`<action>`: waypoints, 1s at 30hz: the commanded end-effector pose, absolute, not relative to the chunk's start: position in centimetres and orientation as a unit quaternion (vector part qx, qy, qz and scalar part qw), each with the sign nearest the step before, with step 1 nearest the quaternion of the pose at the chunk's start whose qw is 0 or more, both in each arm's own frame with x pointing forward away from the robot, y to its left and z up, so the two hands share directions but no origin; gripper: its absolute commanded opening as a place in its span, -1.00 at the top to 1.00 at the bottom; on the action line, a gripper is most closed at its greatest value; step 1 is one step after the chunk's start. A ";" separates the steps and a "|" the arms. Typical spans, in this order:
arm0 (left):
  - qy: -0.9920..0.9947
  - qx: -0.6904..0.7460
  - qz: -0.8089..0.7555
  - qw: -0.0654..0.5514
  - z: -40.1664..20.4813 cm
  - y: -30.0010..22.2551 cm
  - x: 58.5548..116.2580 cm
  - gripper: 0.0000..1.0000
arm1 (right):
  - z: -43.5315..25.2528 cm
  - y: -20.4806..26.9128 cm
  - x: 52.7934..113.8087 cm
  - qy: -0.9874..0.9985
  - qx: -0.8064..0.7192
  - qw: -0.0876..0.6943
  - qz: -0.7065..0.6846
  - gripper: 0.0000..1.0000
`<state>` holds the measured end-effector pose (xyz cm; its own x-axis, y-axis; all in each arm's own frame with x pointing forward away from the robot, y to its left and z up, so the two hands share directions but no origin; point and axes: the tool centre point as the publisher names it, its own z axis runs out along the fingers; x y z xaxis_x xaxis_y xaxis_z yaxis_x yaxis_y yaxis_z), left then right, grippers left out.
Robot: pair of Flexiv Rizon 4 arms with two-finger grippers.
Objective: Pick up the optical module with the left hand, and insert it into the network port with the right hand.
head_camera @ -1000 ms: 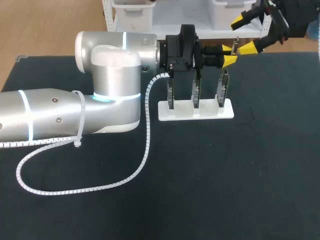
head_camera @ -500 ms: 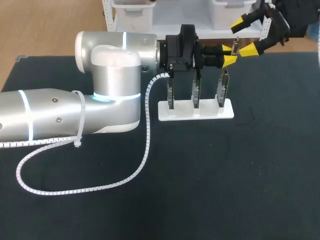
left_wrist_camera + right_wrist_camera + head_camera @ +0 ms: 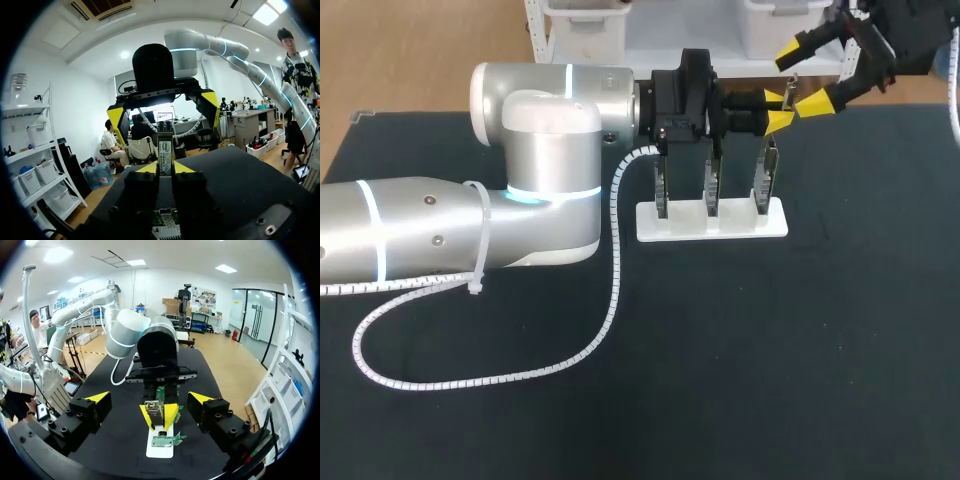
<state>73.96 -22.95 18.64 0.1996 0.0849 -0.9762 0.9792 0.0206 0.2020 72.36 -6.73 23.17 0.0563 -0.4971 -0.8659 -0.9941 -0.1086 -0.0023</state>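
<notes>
The optical module (image 3: 165, 154), a slim silver bar with a label, is pinched between the yellow tips of my left gripper (image 3: 165, 168), which is shut on it. In the head view that left gripper (image 3: 778, 110) hovers above the right end of a white stand (image 3: 712, 222) that carries three upright boards with ports (image 3: 765, 172). My right gripper (image 3: 803, 74) hangs open just past the module's free end (image 3: 792, 88), one fingertip to either side and apart from it. From the right wrist, the module (image 3: 154, 411) lies ahead of and between the open right gripper (image 3: 150, 398).
A white spiral-wrapped cable (image 3: 613, 290) trails from the left arm over the dark mat. The white stand (image 3: 160, 449) lies below both grippers, with a small green board (image 3: 166, 440) on it.
The right gripper has shifted very slightly around the module's end. The left arm and the module have stayed still.
</notes>
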 end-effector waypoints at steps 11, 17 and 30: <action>0.474 0.560 -0.418 0.535 18.6 -23.0 74.0 1.00 | 23.1 -6.8 72.9 0.575 -0.646 0.332 0.376 -1.00; 0.474 0.560 -0.418 0.535 18.6 -23.0 74.0 1.00 | 23.1 -6.8 72.9 0.575 -0.646 0.332 0.376 0.40; 0.474 0.560 -0.418 0.535 18.6 -23.0 74.0 1.00 | 23.1 -6.8 72.9 0.575 -0.646 0.332 0.376 1.00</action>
